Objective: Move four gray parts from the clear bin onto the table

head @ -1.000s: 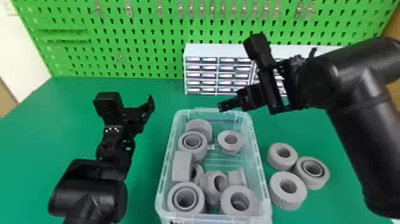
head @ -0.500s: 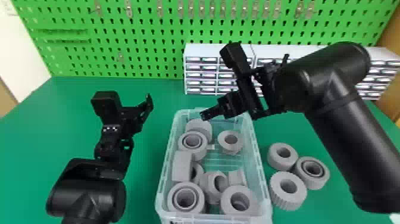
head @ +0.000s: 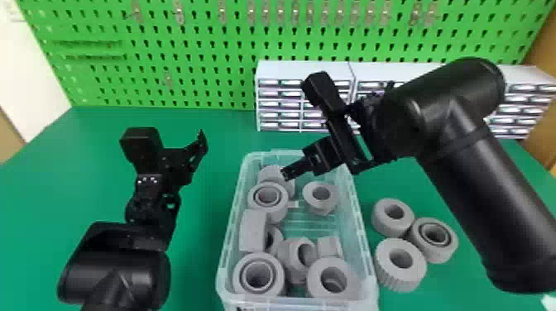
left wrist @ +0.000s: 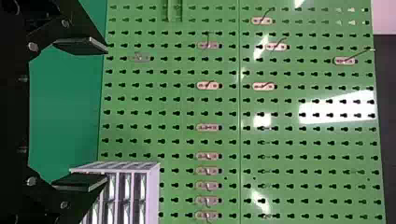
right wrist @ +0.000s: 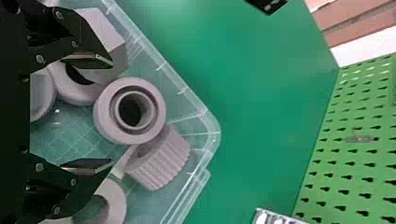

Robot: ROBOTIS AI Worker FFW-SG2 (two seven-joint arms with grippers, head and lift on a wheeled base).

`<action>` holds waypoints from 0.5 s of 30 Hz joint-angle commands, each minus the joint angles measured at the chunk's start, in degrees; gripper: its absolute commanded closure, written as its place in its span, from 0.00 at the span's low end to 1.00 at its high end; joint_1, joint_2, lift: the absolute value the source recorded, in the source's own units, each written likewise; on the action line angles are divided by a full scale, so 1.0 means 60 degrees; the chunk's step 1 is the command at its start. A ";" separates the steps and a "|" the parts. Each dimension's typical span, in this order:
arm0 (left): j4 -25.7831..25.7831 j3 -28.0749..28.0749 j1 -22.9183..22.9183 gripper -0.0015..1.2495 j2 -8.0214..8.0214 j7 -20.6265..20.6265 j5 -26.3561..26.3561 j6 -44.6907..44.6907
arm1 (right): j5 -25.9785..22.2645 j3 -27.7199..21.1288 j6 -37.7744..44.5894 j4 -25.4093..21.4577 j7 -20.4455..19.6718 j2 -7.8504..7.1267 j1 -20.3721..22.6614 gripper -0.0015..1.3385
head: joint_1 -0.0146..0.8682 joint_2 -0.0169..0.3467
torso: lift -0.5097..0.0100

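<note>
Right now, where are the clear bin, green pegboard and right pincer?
Clear bin (head: 306,304), head view: on its near wall.
Green pegboard (left wrist: 183,106), left wrist view: on its perforated face.
Right pincer (right wrist: 112,112), right wrist view: midway between fingertips.

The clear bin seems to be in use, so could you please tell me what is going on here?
The robot's right gripper hovers open over the far part of the clear bin, holding nothing. Three gray parts lie on the table to the bin's right, so one more is probably due. The left gripper is parked, open and empty, left of the bin.
</note>
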 commanded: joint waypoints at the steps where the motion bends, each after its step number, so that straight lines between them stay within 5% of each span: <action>1: -0.0008 0.0030 0.0002 0.24 0.0000 0.0000 -0.0021 0.0004 | 0.0095 0.0015 0.0275 0.0068 0.0001 -0.0036 0.0040 0.38 | 0.80 0.24 | 0.88; 15: -0.0022 0.0059 0.0002 0.24 0.0000 0.0000 -0.0021 0.0004 | 0.0081 0.0337 0.0334 0.0756 0.0001 -0.0036 0.0113 0.38 | 0.80 0.24 | 0.88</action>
